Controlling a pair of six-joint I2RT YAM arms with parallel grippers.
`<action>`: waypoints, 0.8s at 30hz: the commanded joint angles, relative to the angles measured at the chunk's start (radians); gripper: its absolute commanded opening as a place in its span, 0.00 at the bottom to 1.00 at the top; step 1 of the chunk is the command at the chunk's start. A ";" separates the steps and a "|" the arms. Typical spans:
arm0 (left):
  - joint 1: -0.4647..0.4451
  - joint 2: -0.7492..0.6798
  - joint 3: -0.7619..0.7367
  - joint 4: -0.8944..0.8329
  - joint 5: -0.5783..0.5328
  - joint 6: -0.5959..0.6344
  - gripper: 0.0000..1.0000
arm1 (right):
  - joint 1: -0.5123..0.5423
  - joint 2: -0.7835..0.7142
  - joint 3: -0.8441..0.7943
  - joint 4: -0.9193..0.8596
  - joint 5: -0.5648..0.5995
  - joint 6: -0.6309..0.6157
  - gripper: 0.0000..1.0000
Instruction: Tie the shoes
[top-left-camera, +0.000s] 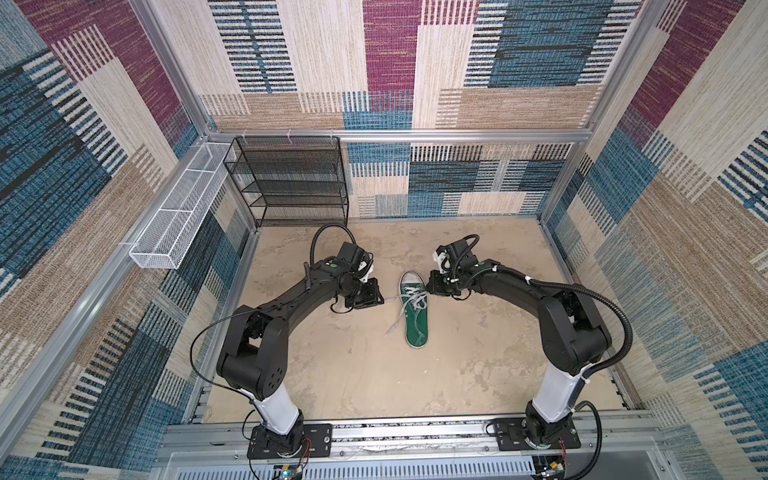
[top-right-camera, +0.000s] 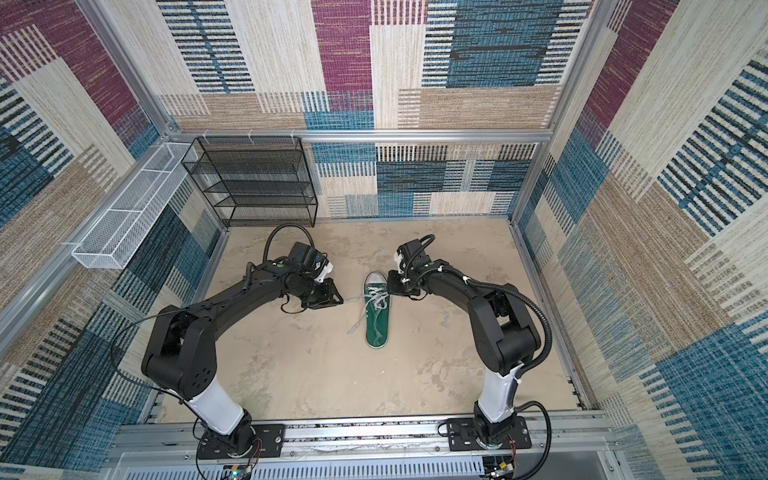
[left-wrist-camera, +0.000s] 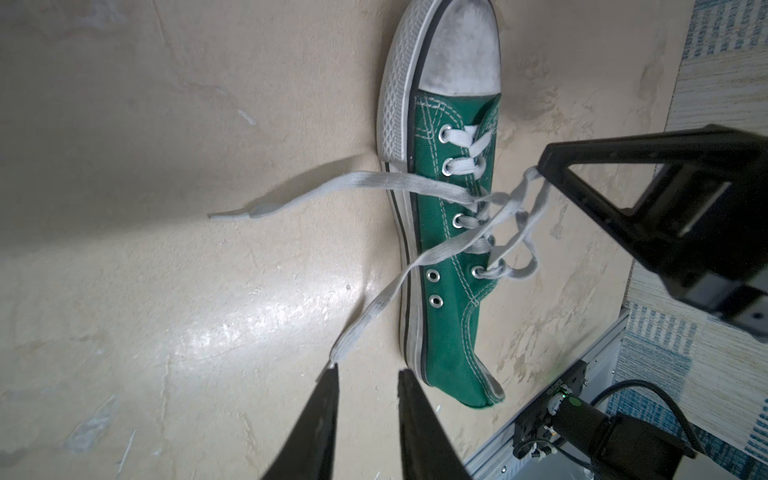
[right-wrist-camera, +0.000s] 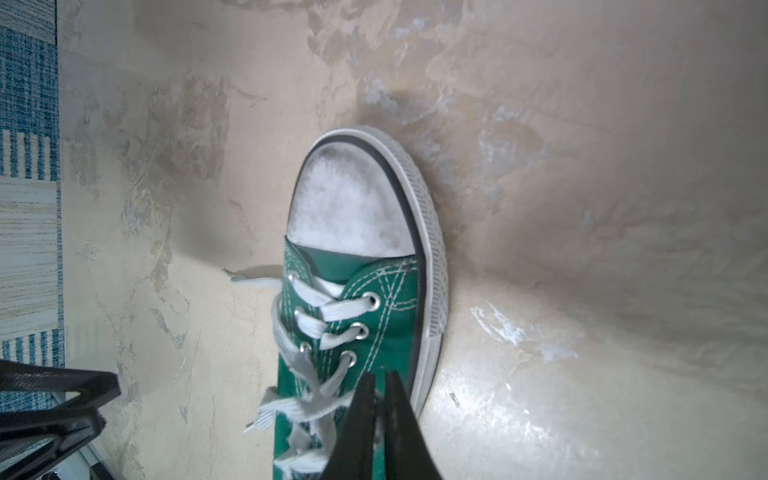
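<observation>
We can read no text, brand, number or sign in any of the views. In the left wrist view a small strip of pale lettering (left-wrist-camera: 555, 384) stands on a black part (left-wrist-camera: 540, 419) beside a green light (left-wrist-camera: 574, 401), but it is too small and blurred for us to make out.
</observation>
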 joint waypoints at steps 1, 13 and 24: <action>-0.009 0.012 0.033 -0.004 0.014 -0.012 0.29 | -0.008 0.008 -0.021 0.085 -0.095 0.039 0.18; -0.036 0.081 0.114 -0.014 0.020 -0.013 0.29 | -0.057 -0.035 -0.086 0.099 -0.102 0.063 0.43; -0.053 0.203 0.213 -0.017 0.020 -0.008 0.30 | -0.083 -0.095 -0.100 0.084 -0.093 0.062 0.49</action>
